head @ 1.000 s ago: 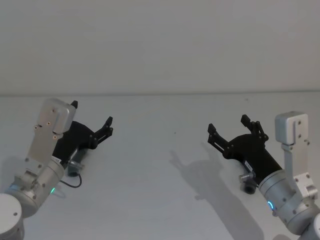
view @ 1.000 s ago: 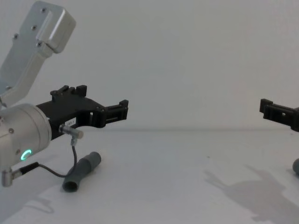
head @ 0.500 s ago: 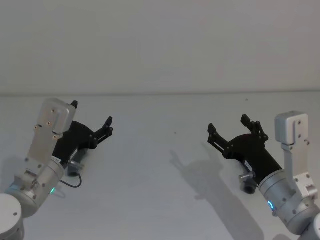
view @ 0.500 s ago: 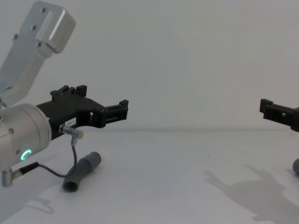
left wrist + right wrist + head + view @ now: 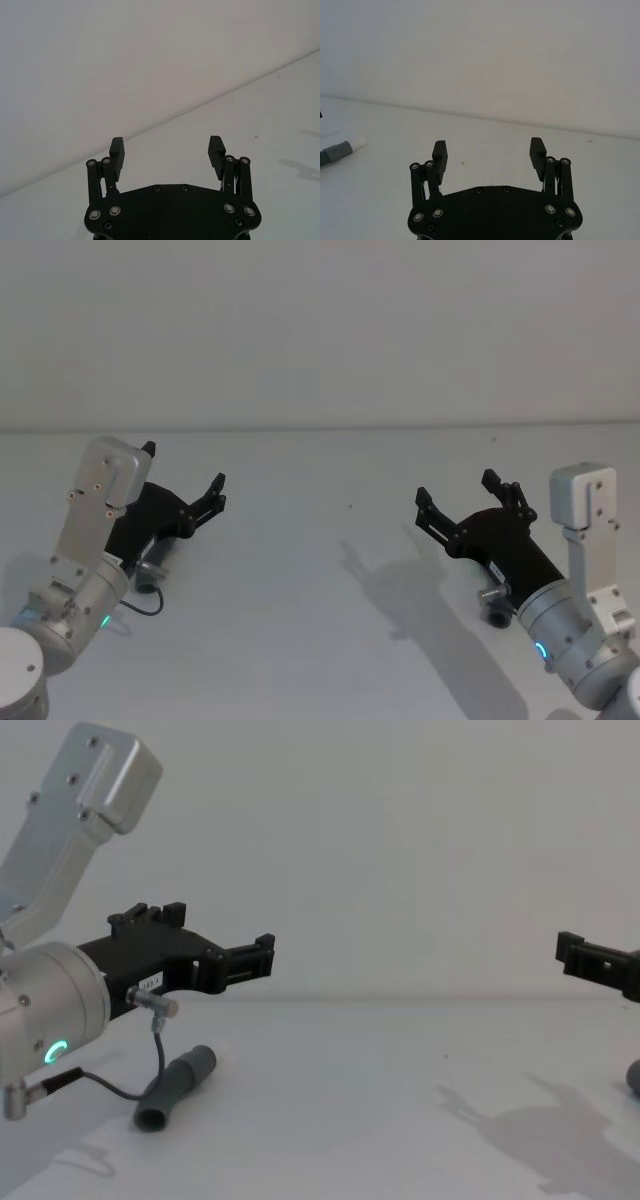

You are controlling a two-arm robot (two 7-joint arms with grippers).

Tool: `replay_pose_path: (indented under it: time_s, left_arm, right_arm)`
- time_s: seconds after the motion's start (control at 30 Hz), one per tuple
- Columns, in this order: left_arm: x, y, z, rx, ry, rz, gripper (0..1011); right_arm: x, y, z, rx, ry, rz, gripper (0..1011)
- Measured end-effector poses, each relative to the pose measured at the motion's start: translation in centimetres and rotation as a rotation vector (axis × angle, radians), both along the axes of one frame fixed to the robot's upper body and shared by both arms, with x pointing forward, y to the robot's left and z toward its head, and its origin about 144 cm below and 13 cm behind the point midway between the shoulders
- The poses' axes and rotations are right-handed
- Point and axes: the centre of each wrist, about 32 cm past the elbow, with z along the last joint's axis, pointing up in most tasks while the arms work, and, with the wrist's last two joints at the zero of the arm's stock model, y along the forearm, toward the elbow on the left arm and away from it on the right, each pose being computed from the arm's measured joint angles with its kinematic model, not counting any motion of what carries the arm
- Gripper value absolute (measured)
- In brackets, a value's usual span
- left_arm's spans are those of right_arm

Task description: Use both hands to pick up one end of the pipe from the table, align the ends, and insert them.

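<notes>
Grey pipe piece (image 5: 178,1087) is lying on the desk (image 5: 300,640) under the left hand (image 5: 185,468); a second pipe piece (image 5: 497,612) is lying at near right under the right hand (image 5: 456,488). Both hands are hovering wide open, empty.

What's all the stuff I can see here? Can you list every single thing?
table: one, white, under everything.
wall: one, pale grey, behind the table.
left pipe piece: one, dark grey, lying on the table below the left gripper.
right pipe piece: one, dark grey, on the table under the right gripper, partly hidden by it.
cable: one, thin and black, hanging in a loop from the left arm, beside the left pipe piece.
left gripper: one, black, open, above the table on the left, with a green light behind it.
right gripper: one, black, open, above the table on the right, with a blue light behind it.
</notes>
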Motion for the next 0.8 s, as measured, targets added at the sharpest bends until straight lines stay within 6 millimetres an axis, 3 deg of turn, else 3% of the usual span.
replay_pose_path:
  time_s: [0.8]
  left_arm:
    - [0.0,0.0,0.0,0.0,0.0,0.0,1001]
  right_arm:
    - [0.0,0.0,0.0,0.0,0.0,0.0,1002]
